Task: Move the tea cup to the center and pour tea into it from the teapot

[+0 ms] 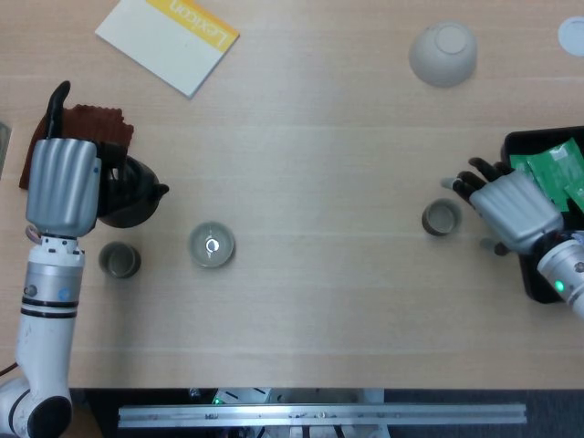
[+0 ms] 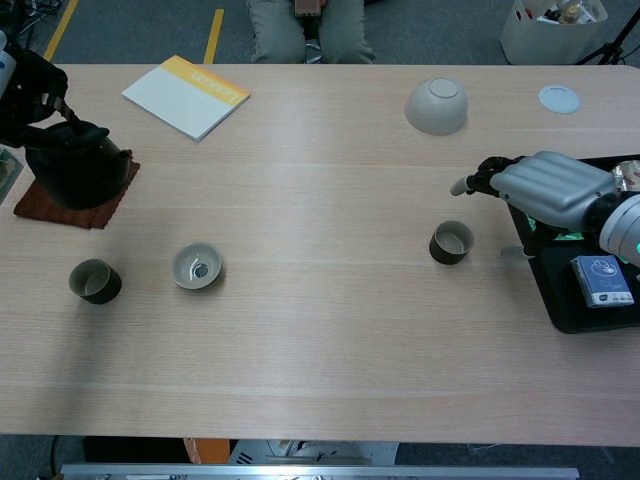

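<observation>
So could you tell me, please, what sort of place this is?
Probably a lab or workshop tea-serving test: a wooden table set with a teapot and tea cup, above taped flooring.

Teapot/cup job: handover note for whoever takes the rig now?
Left hand: grips the teapot, which is held in the air by the red mat at the table's left edge.
Right hand: open, holding nothing, fingers apart just right of the tea cup, not gripping it.
Cup stands upright, right of center, looks empty.
Done: teapot in hand, right hand at the cup.
Left: grasp the cup, move it to center, bring the teapot over, pour.
</observation>
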